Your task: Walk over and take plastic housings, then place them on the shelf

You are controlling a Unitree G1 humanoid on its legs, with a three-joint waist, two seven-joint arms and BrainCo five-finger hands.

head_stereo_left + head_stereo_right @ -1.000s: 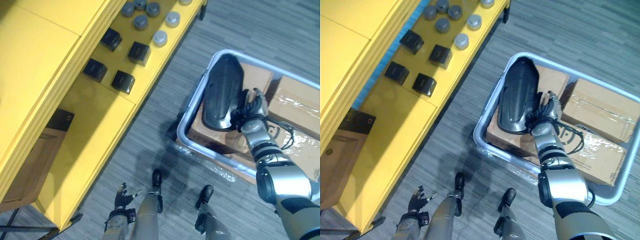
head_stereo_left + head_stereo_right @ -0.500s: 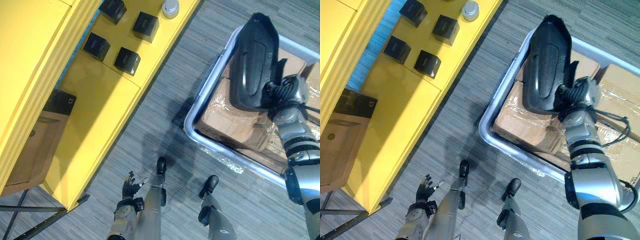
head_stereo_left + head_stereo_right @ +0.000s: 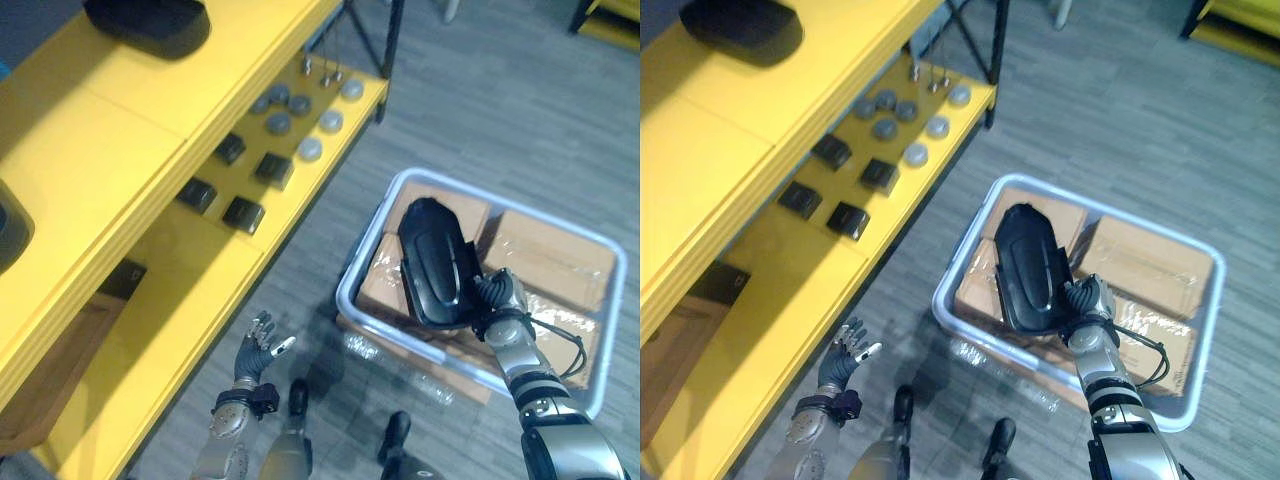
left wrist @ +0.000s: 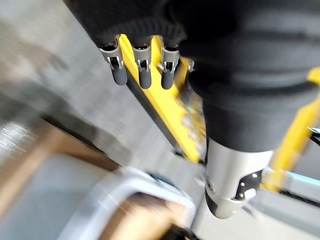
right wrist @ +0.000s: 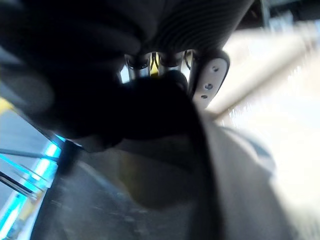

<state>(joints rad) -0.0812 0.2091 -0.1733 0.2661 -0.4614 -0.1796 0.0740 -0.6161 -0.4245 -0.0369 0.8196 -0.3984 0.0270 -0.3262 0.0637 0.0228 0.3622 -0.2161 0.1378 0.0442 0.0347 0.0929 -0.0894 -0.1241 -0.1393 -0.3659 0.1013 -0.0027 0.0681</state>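
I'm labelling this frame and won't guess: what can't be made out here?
Whether the black housing in the right hand touches the cardboard boxes beneath: both eye views, the housing covers that spot.
Dark object on the top shelf: cut by the left eye view's upper edge.
Grey round parts on the lower shelf: too small to identify.

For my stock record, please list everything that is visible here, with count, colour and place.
plastic housing: one, black, held over the bin
second housing: one, black, top shelf level
shelf: one, yellow, robot's left
small boxes: four, black, lower shelf level
round caps: seven, grey, beyond the boxes
bin: one, pale grey, floor
cardboard boxes: at least three, brown, inside bin
left robot hand: open, low beside shelf
right robot hand: shut on plastic housing
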